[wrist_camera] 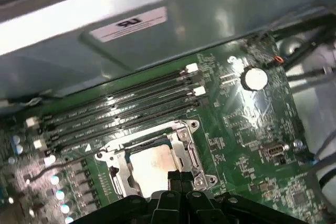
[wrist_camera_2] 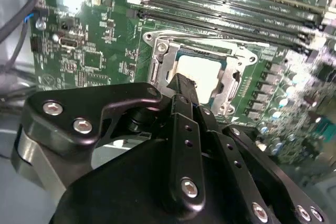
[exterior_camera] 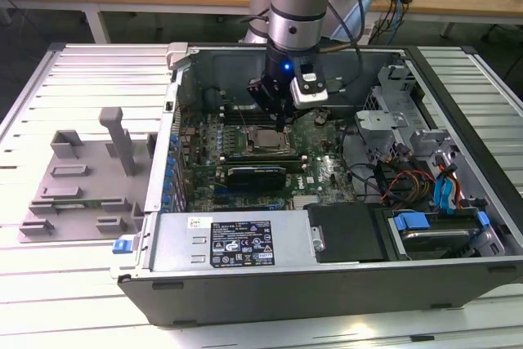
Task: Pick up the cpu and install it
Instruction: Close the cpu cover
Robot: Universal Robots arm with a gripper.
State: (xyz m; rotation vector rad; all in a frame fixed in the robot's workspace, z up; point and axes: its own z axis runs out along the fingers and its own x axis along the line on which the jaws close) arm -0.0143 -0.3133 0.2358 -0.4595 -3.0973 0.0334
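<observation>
**Silver cpu in its socket, fingers closed over it**

Silvery, flat and level, the cpu (exterior_camera: 265,140) lies inside the socket frame (wrist_camera: 187,149) near the middle of the board (exterior_camera: 331,171). It sits just beside the memory slots (wrist_camera: 121,109) that run along the board's far edge in the open case (exterior_camera: 343,288). The gripper (exterior_camera: 282,124) hangs straight down over the socket. In both wrist views its fingers (wrist_camera_2: 181,90) are pressed together with nothing between them, tips over one edge of the cpu. Whether they touch it cannot be told. A grey tray (exterior_camera: 82,181) rests on the slatted table (exterior_camera: 458,79), outside the case on the exterior view's left.
</observation>
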